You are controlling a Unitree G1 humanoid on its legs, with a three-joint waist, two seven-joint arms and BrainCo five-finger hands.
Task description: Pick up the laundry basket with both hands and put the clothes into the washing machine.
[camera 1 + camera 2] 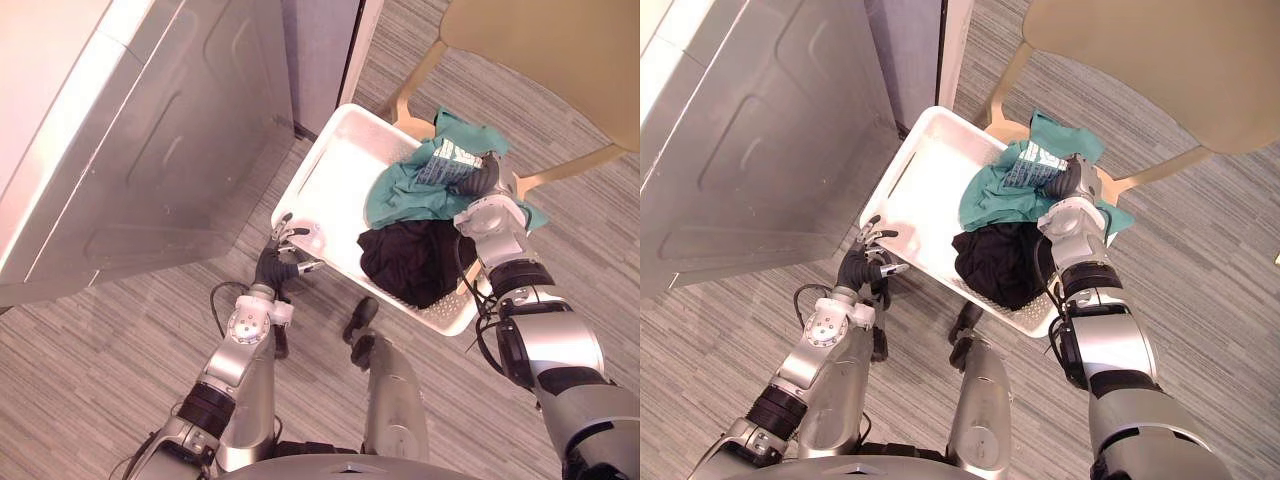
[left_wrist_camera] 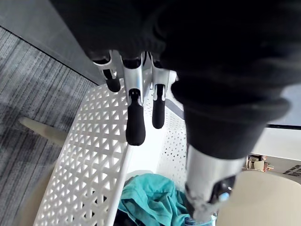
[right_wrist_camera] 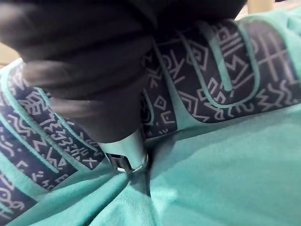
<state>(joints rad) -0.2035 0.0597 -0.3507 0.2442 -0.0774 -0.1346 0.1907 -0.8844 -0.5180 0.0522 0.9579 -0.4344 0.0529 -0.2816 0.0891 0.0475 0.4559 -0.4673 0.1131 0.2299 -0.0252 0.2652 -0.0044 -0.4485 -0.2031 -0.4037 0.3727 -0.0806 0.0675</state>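
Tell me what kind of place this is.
Probably a laundry area: a grey washing machine stands beside a white laundry basket of teal and black clothes, with a beige chair nearby on a striped grey floor.

Right hand (image 1: 483, 180): fingers hidden in teal shirt (image 1: 400, 195), pinching it. Washing machine (image 1: 130, 150) and chair (image 1: 540, 40) cut off by edges. Black garment (image 1: 415, 262) partly covered by shirt.

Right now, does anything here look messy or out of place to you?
Yes. The teal garment spills over the rim of the white basket on the chair side, under the right hand, and could slip out. The basket itself looks skewed, one corner at the left hand.
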